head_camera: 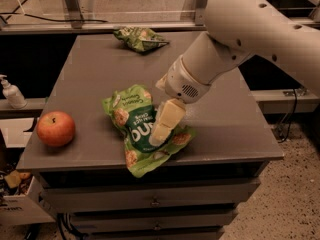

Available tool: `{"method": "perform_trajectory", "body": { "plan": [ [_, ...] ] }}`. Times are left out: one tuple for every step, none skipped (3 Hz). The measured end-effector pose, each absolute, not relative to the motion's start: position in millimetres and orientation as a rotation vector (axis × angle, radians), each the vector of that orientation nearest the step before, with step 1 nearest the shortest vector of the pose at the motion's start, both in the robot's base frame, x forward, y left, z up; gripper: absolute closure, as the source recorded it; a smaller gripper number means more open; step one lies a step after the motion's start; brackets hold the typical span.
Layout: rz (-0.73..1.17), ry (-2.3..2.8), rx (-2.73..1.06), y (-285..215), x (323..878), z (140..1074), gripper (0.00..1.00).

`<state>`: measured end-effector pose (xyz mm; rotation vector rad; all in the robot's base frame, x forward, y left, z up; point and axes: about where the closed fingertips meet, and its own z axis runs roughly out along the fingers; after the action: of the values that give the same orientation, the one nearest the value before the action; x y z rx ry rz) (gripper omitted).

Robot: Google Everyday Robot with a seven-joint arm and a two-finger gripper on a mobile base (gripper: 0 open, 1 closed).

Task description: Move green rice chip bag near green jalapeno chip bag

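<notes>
The green rice chip bag [127,115] lies crumpled near the front edge of the grey table [100,69], bright green with a dark round panel. My gripper [161,131] points down onto the bag's middle, over the dark panel, and appears to touch it. The green jalapeno chip bag [140,38] lies small and wrinkled at the table's far edge, well apart from the rice bag. My white arm [240,39] reaches in from the upper right.
A red apple [55,128] sits at the table's front left. A white pump bottle [11,91] stands on a ledge to the left. Drawers [155,201] are under the tabletop. A metal frame runs behind the table.
</notes>
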<state>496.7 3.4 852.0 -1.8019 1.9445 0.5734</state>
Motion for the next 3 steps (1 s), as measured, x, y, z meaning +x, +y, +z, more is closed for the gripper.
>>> {"method": "perform_trajectory", "body": {
  "plan": [
    [0.620, 1.977, -1.764, 20.8, 488.8, 843.2, 0.18],
    [0.644, 2.003, -1.737, 28.2, 484.8, 837.5, 0.41],
    [0.642, 2.022, -1.705, 24.8, 484.2, 843.4, 0.65]
  ]
}}
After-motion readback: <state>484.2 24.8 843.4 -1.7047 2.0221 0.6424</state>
